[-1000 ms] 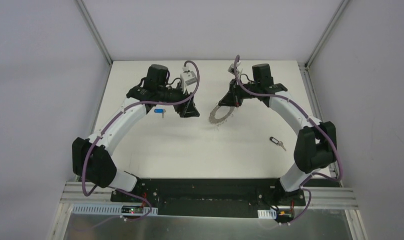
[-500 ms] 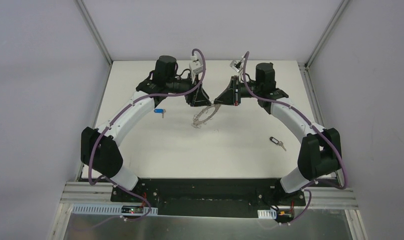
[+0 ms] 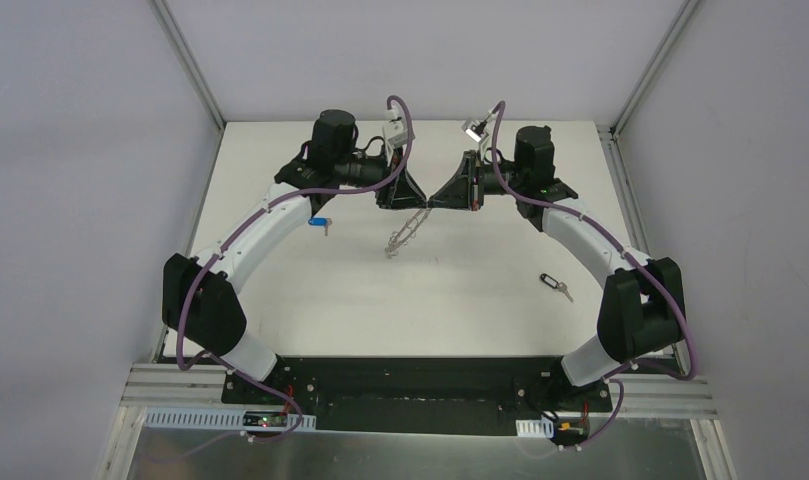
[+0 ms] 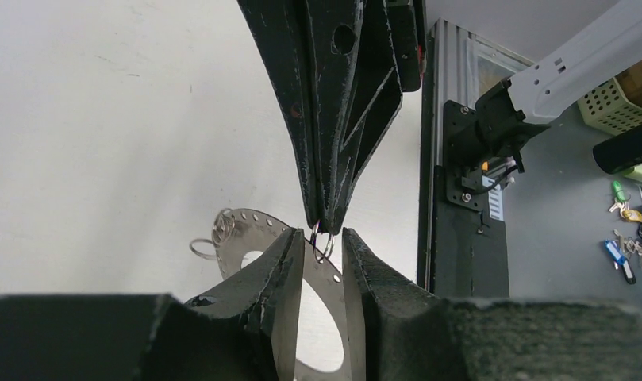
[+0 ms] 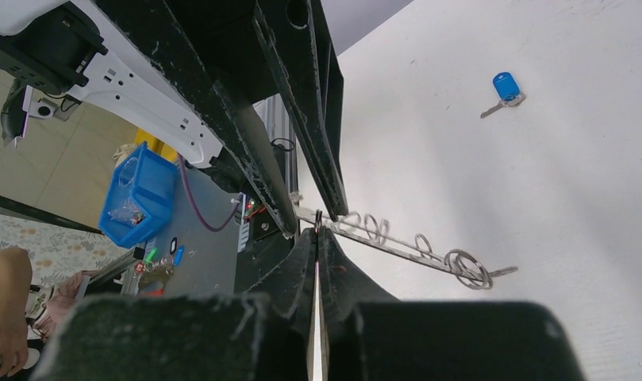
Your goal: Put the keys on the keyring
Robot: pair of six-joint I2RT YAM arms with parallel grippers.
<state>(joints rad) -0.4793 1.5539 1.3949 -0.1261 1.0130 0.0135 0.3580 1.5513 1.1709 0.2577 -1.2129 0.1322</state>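
The two arms meet tip to tip above the far middle of the white table [image 3: 480,300], and the keyring [image 3: 404,230] hangs between them, lifted off the surface and slanting down toward the near left. The right gripper [image 5: 317,234] has its fingers pressed together, pinching the keyring at its upper edge, where one of the small wire loops [image 5: 373,226] sits right at the tips. From the right wrist view the flat grey ring shows nearly edge-on, with more loops strung along its rim and a larger pair at the low end.

The left gripper [image 4: 316,238] faces the right one. Its fingers [image 4: 282,270] stand a little apart with a narrow gap, and the right gripper's tips and the pinched loop lie just in front of that gap. Part of the ring's plate shows between and beside these fingers; whether they touch it cannot be told.

Neither key is on the ring. The blue-headed key [image 3: 320,222] lies on the table just beside the left forearm, well apart from the ring. The black-headed key [image 3: 552,284] lies on the right side of the table, near the right arm's elbow
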